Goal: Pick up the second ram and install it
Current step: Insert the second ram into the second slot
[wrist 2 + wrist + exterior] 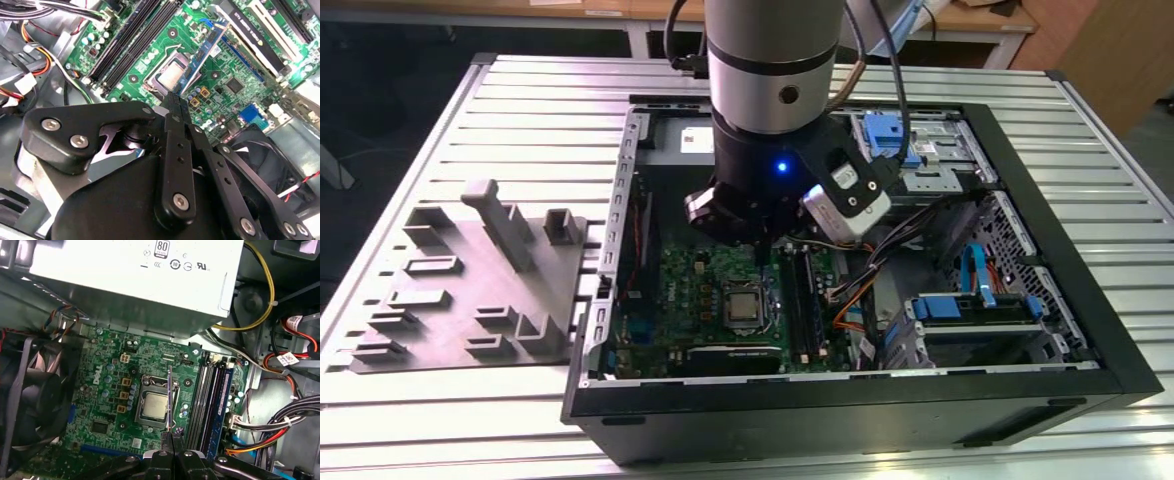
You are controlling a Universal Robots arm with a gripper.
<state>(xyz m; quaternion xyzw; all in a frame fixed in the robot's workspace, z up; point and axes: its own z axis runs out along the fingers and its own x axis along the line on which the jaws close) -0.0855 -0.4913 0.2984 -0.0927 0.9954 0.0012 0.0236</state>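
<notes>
Green and full of little parts, the big board (pixel 687 285) lies flat inside the open black computer box (pixel 1067 300). The box sits on a silver bench (pixel 534 110) with long ridges. A grey plastic rack (pixel 467 290) rests on the bench at the exterior view's left, just beside the box.

The robot arm reaches down into the box. Its end effector (pixel 173 100) is pinched tight on the memory stick (pixel 202 57), holding it by one thin edge. In the first wrist view the stick (pixel 170 395) looks like a thin line sticking out from the end effector (pixel 171 437).

The stick is over the square silver chip (pixel 152 407) in the middle of the board. The long black slots (pixel 207 400) are just beside it, and the stick is not in one yet. A black fan (pixel 30 390) sits at one end of the board.
</notes>
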